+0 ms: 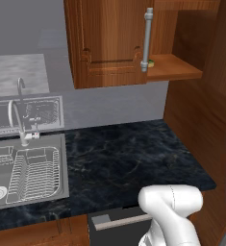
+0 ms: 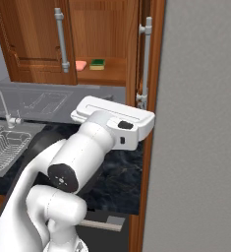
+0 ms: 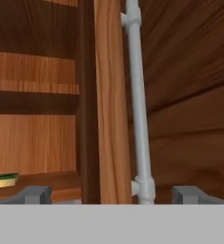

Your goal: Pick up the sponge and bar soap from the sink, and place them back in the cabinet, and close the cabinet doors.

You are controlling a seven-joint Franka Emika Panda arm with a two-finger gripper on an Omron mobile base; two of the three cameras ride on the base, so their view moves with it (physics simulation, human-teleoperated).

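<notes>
The dark green sponge [image 2: 97,63] and the salmon-pink bar soap [image 2: 80,64] lie side by side on the shelf of the reddish-brown cabinet [image 2: 107,74]. The sponge [image 3: 4,180] also appears low on the left in the hand view. The left cabinet door [image 2: 33,39] is closed, the right door [image 3: 108,95] open and seen edge-on. My gripper [image 3: 111,195] is open, its fingertips [image 3: 35,194] straddling the right door's edge and the lower end of its silver handle [image 3: 138,105]. It holds nothing. The sink [image 1: 61,158] lies at the left.
A wire rack [image 1: 35,173] sits in the basin, in front of a tall faucet [image 1: 18,115]. Dark marble counter [image 1: 129,153] runs from the sink to a wooden side wall [image 1: 201,115]. A dark drawer with a silver handle [image 1: 119,221] is below the counter. A grey panel [image 2: 200,123] stands at the right.
</notes>
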